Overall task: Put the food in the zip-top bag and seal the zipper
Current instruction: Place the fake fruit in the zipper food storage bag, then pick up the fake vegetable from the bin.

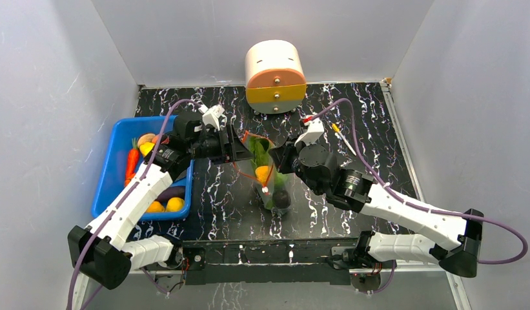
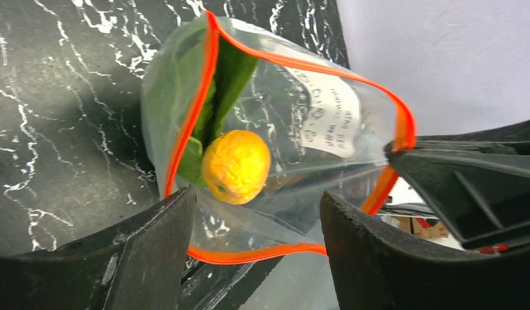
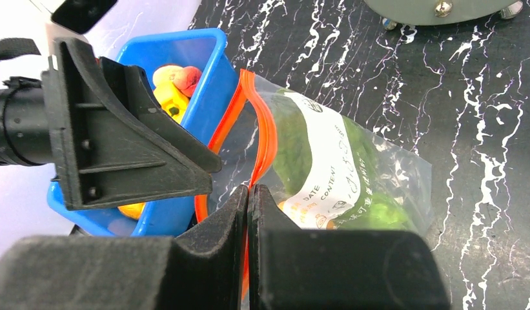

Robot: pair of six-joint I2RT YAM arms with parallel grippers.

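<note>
The clear zip-top bag (image 1: 267,174) stands mid-table with its mouth open. The red-orange zipper strip (image 2: 204,97) forms a wide loop. Inside are a leafy green (image 2: 226,84), a yellow-orange fruit (image 2: 236,166) and a green ball (image 3: 378,210); a dark lump (image 1: 281,199) sits at the bag's near end. The white label (image 3: 326,161) faces the right wrist. My left gripper (image 2: 257,200) is open, with the near lip of the strip running between its fingers. My right gripper (image 3: 249,188) is shut on the far side of the zipper strip.
A blue bin (image 1: 117,161) at the left holds a carrot (image 1: 132,163), yellow pieces and a purple piece. A white and orange drum (image 1: 275,76) stands at the back. A thin white stick (image 1: 343,139) lies right of the bag. Grey walls enclose the table.
</note>
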